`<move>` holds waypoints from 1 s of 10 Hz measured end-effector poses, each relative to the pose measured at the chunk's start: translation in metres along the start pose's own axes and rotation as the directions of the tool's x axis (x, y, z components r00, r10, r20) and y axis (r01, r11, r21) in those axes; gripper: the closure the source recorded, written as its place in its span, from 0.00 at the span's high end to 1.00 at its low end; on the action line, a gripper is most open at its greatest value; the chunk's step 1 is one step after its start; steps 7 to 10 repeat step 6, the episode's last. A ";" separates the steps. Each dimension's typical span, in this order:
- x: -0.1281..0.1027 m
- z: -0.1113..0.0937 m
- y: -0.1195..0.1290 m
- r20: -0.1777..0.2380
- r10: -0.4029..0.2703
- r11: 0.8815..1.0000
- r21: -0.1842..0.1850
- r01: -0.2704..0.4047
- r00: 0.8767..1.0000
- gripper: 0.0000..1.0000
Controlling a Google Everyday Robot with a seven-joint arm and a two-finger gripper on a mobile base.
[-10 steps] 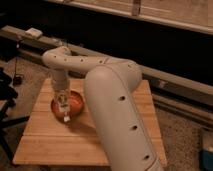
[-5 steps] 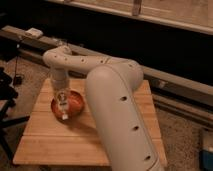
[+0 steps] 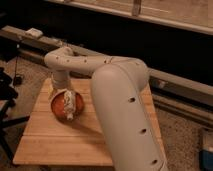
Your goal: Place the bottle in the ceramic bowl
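Gripper [image 3: 69, 101] hangs directly over the ceramic bowl [image 3: 59, 106] at the left side of the wooden table [image 3: 65, 142]. Bowl is round, shallow, orange-red glaze with a darker rim. Pale whitish bottle [image 3: 70, 111] lies in the bowl below the gripper tip, slim, tilted, low end at the bowl's near rim. It's not gripped. Big white arm [image 3: 122, 110] fills the right foreground.

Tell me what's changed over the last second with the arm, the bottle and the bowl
The gripper has opened wider. The end effector is still low over the ceramic bowl, with the pale bottle now lying in the bowl, free of its tip. The bowl sits in the same spot on the wooden table. The bottle has been released.
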 end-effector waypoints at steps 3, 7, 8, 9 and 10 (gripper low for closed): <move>0.000 0.000 0.001 -0.001 -0.001 1.000 -0.001 0.001 1.000 0.80; 0.000 0.000 0.000 0.000 0.000 1.000 -0.001 0.000 1.000 0.80; 0.000 0.000 0.000 0.000 0.000 1.000 -0.001 0.000 1.000 0.80; 0.000 0.000 0.000 0.000 0.000 1.000 -0.001 0.000 1.000 0.80; 0.000 0.000 0.000 0.000 0.000 1.000 -0.001 0.000 1.000 0.80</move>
